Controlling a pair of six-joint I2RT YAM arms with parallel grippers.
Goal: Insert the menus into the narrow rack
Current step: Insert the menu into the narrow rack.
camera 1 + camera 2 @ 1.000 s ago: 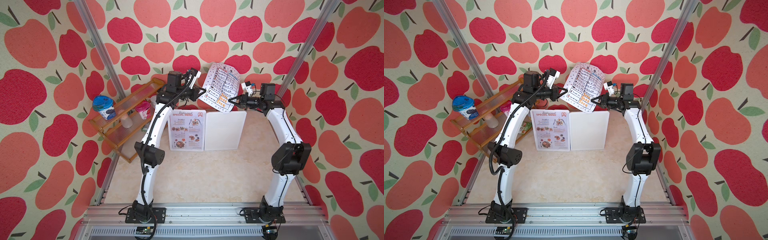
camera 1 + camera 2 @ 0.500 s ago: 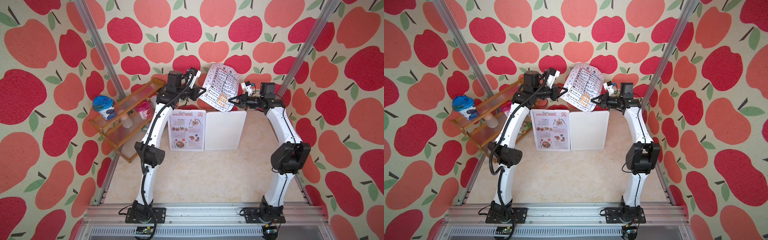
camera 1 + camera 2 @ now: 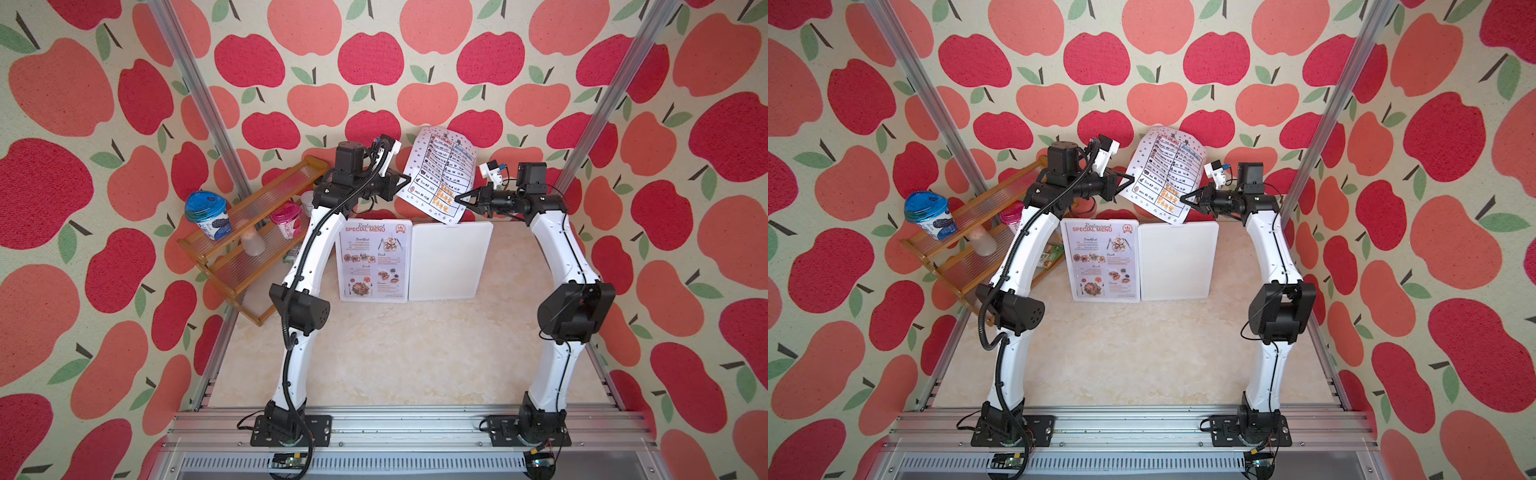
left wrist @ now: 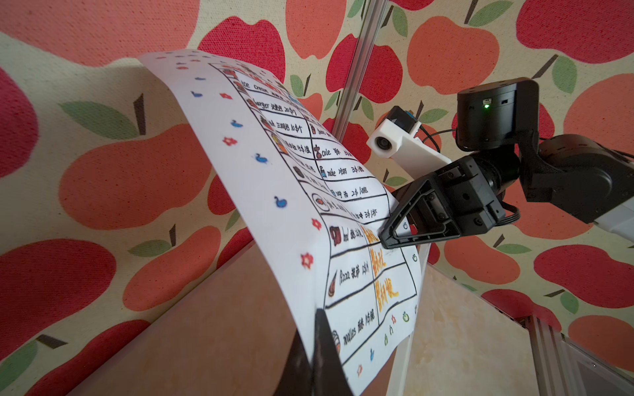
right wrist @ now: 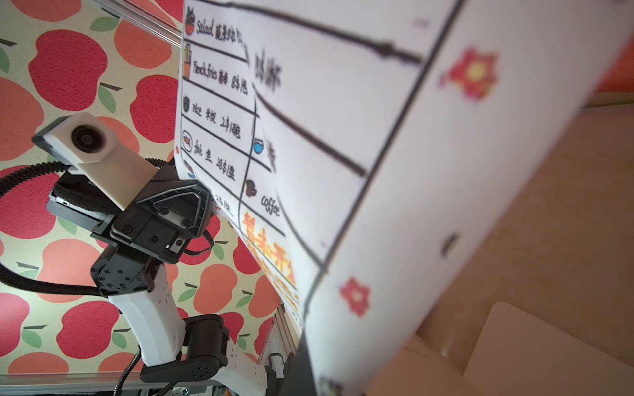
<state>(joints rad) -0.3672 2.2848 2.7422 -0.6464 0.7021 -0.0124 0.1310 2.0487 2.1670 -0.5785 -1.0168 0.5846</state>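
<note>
The white paper table menu [image 3: 442, 174] [image 3: 1166, 174], a sheet with a black-lined grid, a border of small coloured marks and orange text, is hanging in the air near the back wall. It is tilting and bowing outward along its length, as the left wrist view [image 4: 302, 192] is showing. The left tool [image 3: 409, 181] [image 3: 1133, 179] is pinching one long edge near the sheet's lower end, with its dark fingers [image 4: 317, 343] closing tightly on the paper. The right tool [image 3: 457, 198] [image 3: 1181, 197] [image 4: 382, 236] is clamping the opposite long edge beside the orange text. In the right wrist view the sheet [image 5: 343, 137] is filling most of the frame, with the left tool [image 5: 206, 202] biting its far edge.

The sheet's lowest corner is hanging over the top edge of a plain white rounded panel [image 3: 451, 259] [image 3: 1177, 259]; whether they are touching cannot be told. The white photo menu [image 3: 374, 262] [image 3: 1104, 259], with its red "Restaurant Special Menu" heading and food pictures, is standing upright on the pale marbled bench [image 3: 415, 353], edge to edge with that panel.

Off to the robot's left, an amber ribbed stepped shelf [image 3: 249, 232] is standing against the apple-patterned wall [image 3: 374, 62]. It is carrying a blue-lidded cup [image 3: 207, 214], a pink cup [image 3: 286, 218] and a small clear bottle [image 3: 252, 243].
</note>
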